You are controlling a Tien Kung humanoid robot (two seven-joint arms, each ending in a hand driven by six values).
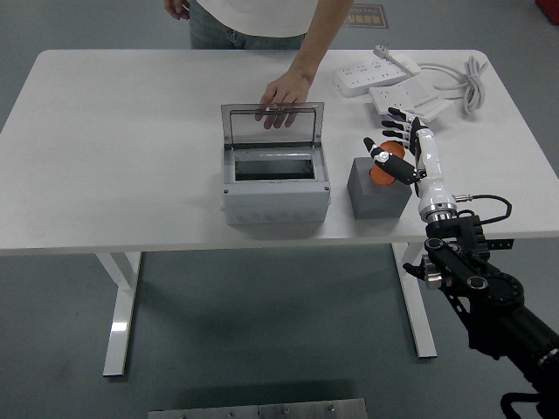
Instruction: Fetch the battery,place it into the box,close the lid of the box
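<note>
Battery (382,171): orange cylinder standing upright in a grey holder block (378,195), right of centre in the frame; long axis roughly vertical, only its top showing above the block.
Right hand (399,147): at the battery's top, thumb on its left side, the other fingers (398,125) fanned out behind and to its right; the fingers look to be closing round it, but whether they actually clamp it I cannot tell.
Key relation: the battery sits directly under and between thumb and fingers, so the lift should go straight up along its axis, then left.
Box (275,185): grey, at frame centre, just left of the block, lid (272,125) raised at the back.
Person's hand (282,91): resting on the lid's top edge.
Left hand: not visible; the right is the nearer.
Tabletop (122,157): white.
</note>
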